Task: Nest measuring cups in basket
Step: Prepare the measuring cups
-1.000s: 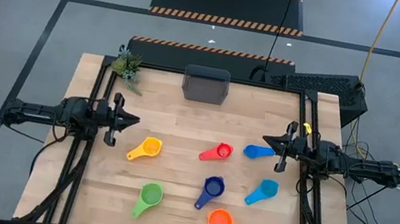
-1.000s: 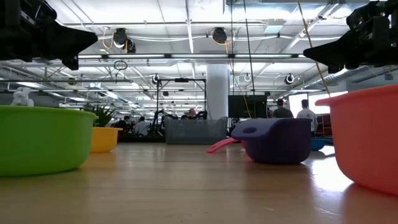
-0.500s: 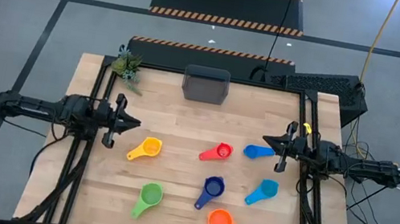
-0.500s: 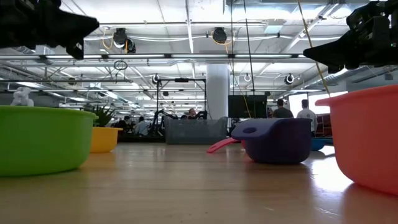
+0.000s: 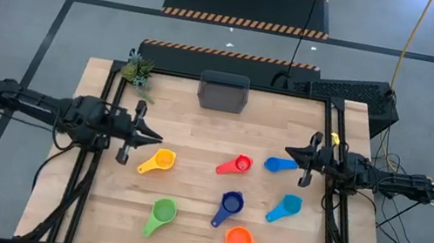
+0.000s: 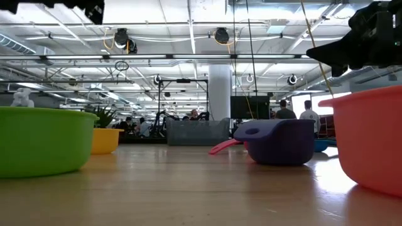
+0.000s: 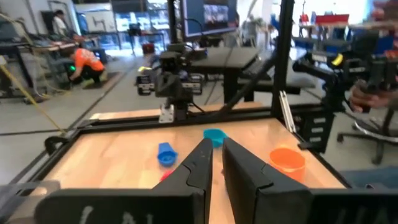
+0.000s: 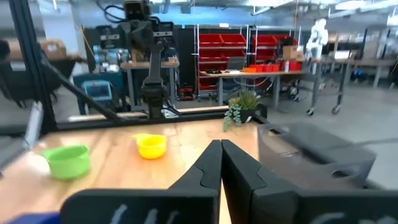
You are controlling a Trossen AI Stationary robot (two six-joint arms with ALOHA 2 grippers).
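Nothing is nested yet: the cups lie loose mid-frame, the basket (image 5: 223, 92) empty at upper centre, and the left gripper (image 5: 151, 137), jaws nearly closed and empty, hovers high up near the yellow cup (image 5: 159, 161), which it must open to grasp, while the right gripper (image 5: 289, 155), also closed, waits by the blue cup (image 5: 280, 164).

left pincer (image 5: 154, 137) slid further in from the bench's left edge, now closer to yellow cup (image 5: 159, 161), climbed nearly out of the low view

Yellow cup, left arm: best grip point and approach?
Grip the yellow cup by its bowl rim, coming straight down. It sits upright, open side up, handle pointing toward the table's front-left. The left tool is high up near it, likely closest.
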